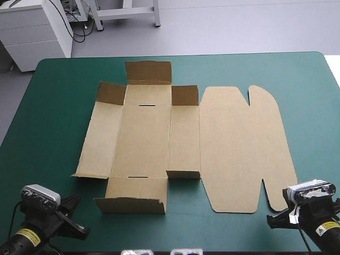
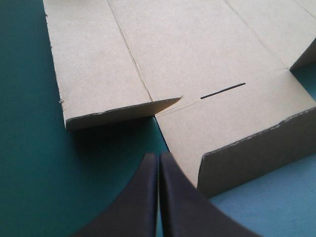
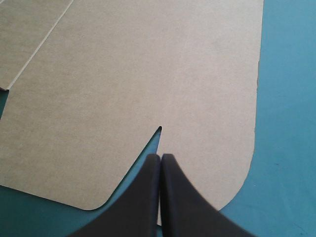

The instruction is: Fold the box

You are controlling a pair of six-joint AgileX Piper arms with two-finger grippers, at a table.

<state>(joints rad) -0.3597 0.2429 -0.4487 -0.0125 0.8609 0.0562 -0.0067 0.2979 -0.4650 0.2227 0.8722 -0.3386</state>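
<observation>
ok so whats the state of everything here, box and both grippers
box: unfolded, mostly flat on the teal-green cover, no walls tucked
end flaps: tilted up a little
lid panel: flat, on the box's right side
left gripper: shut, holding nothing, by the box's near edge
right gripper: shut, holding nothing, at the lid panel's near edge
</observation>
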